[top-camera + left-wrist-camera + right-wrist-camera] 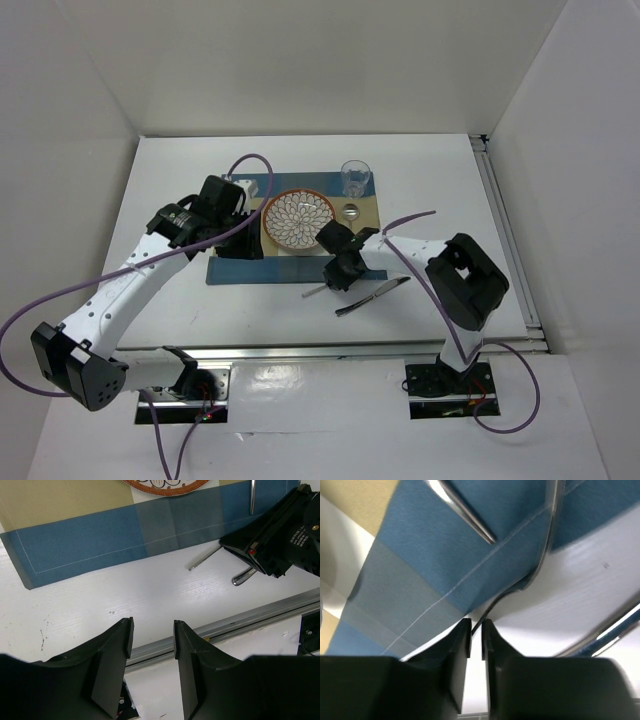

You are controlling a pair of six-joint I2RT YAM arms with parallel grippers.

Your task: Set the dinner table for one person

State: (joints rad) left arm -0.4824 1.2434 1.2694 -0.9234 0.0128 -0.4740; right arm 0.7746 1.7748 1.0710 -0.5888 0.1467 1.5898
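Note:
The dinner table [450, 190] is the white top. A blue-and-tan placemat [240, 271] lies on it and carries a patterned plate [297, 220] and a clear glass [355, 177]. My right gripper [335, 272] is low at the placemat's front right corner. In the right wrist view its jaws [476, 624] stand nearly together, with the thin curved handle of a metal utensil [547, 545] between the tips. That utensil's other end [315, 292] sticks out to the left. My left gripper [152, 625] hangs open and empty over the placemat's left side [235, 232].
A second metal utensil [375, 295] lies on the bare table just right of the right gripper. A small shiny round piece [350, 210] rests on the placemat between plate and glass. A metal rail [260, 615] runs along the near table edge.

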